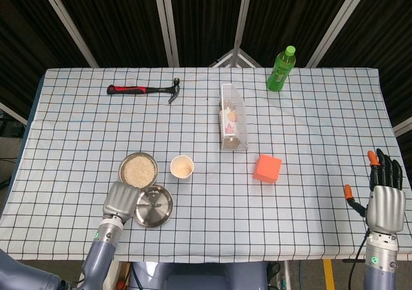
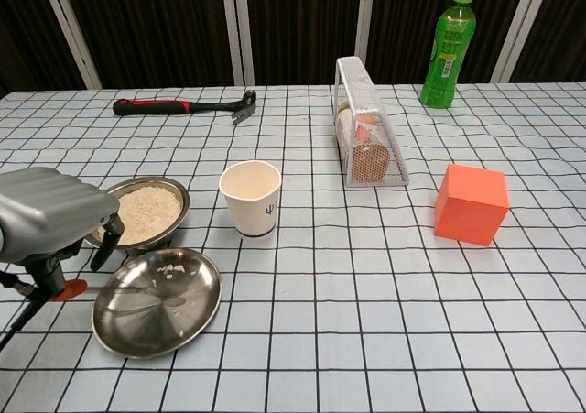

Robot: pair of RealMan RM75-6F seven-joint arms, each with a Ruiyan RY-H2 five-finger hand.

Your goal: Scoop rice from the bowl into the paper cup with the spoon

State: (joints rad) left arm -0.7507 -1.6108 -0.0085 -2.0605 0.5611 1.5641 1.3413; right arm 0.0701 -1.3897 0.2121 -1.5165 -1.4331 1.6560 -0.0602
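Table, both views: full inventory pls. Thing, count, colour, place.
bowl: 1, steel, holding white rice, front left
plate: 1, steel, a few rice grains on it, just in front of the bowl
cup: 1, white paper, right of the bowl
spoon: 1, metal, over the plate's left edge, in the left hand
hammer: 1, red and black, far left
wire basket: 1, white, centre, with items inside
bottle: 1, green, far right
block: 1, orange, right of centre
tablecloth: 1, white with dark grid
left hand: grey, front left, holds the spoon
right hand: grey and black, orange tips, front right edge, fingers apart, empty
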